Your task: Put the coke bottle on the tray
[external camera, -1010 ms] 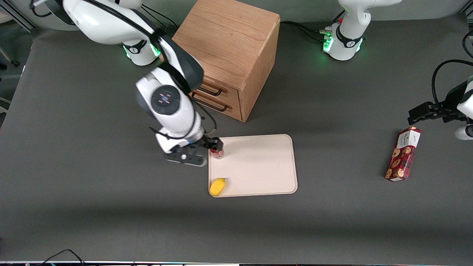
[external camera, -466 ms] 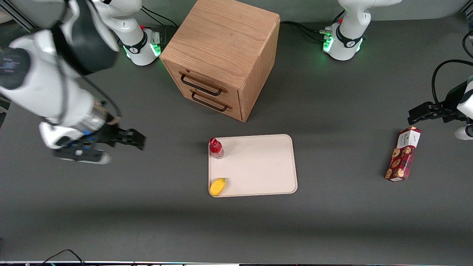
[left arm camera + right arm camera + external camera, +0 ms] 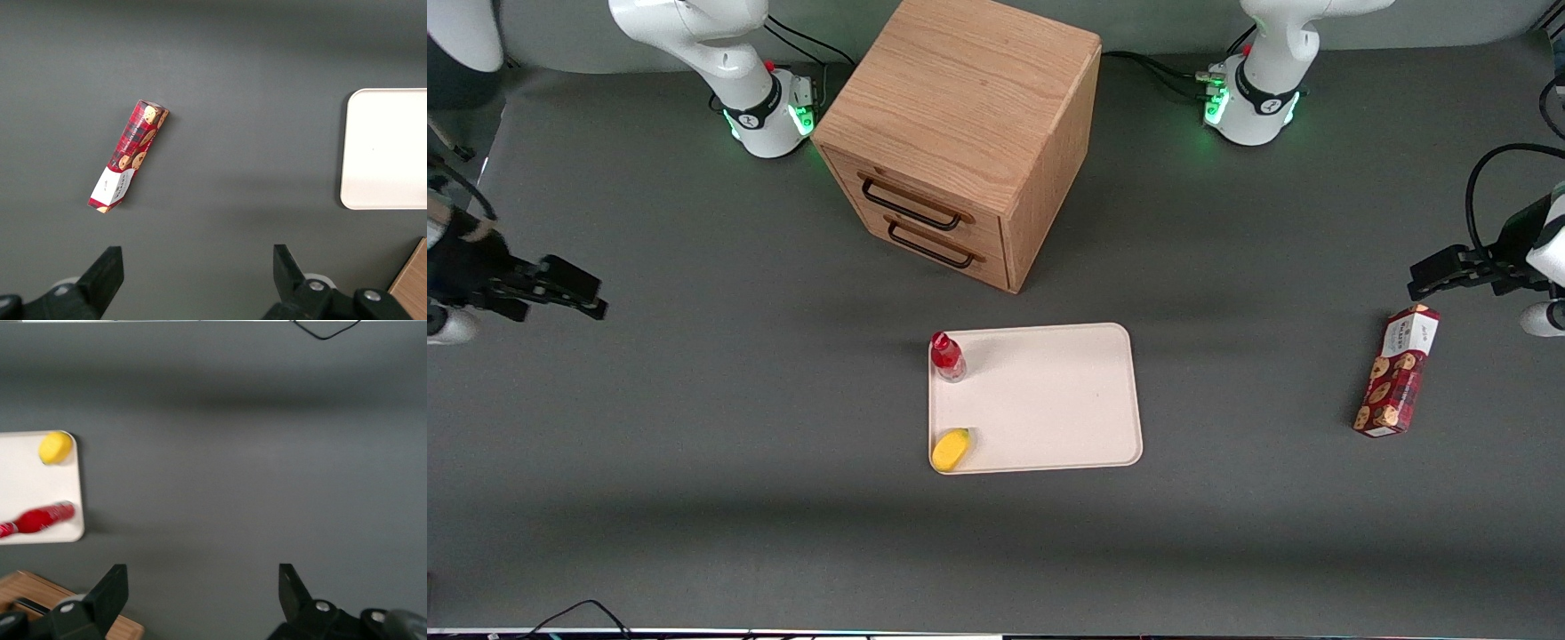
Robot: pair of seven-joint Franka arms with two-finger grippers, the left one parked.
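Coke bottle (image 3: 946, 356) stands upright on the tray (image 3: 1049, 400), in the corner nearest the drawer cabinet (image 3: 960, 133), well apart from the yellow fruit (image 3: 950, 449) at the adjoining corner. The gripper (image 3: 574, 293) hangs above the working arm's end of the table, fingers spread wide and empty. The bottle appears light, rigid, smooth and easily toppled; a grasp across its mid-body would suit best.
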